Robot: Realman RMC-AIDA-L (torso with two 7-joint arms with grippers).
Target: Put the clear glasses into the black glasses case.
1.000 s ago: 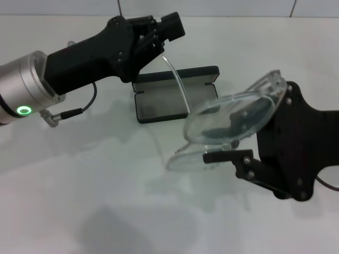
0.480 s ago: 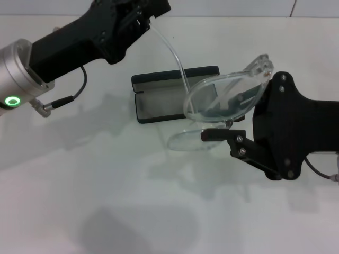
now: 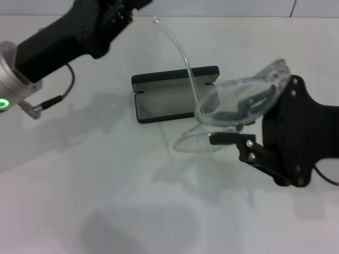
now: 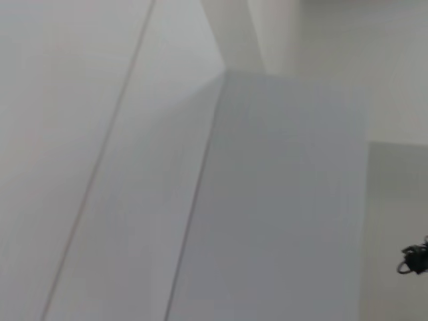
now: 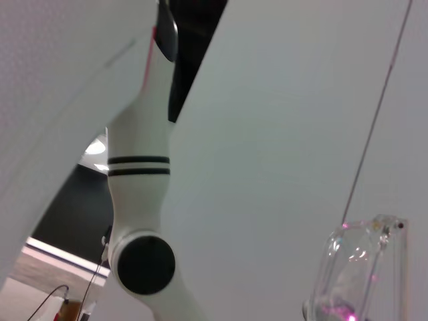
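From the head view, the right pincer point(image 3: 233, 132) is clamped on the clear glasses point(image 3: 238, 108), holding them up just beside the open black glasses case point(image 3: 172, 98) on the white worktop point(image 3: 106, 185). The left pincer point(image 3: 119, 8) is far off, its grip unclear. In the right wrist view, the glasses' clear edge point(image 5: 358, 267) shows.

White table point(image 3: 106, 201), tiled wall point(image 3: 212, 7)

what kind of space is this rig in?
Probably an indoor lab or test room. A plain white table holds only the open black glasses case, white wall panels stand behind it, and the right pincer holds the clear glasses above. The right wrist view shows another white robot arm.
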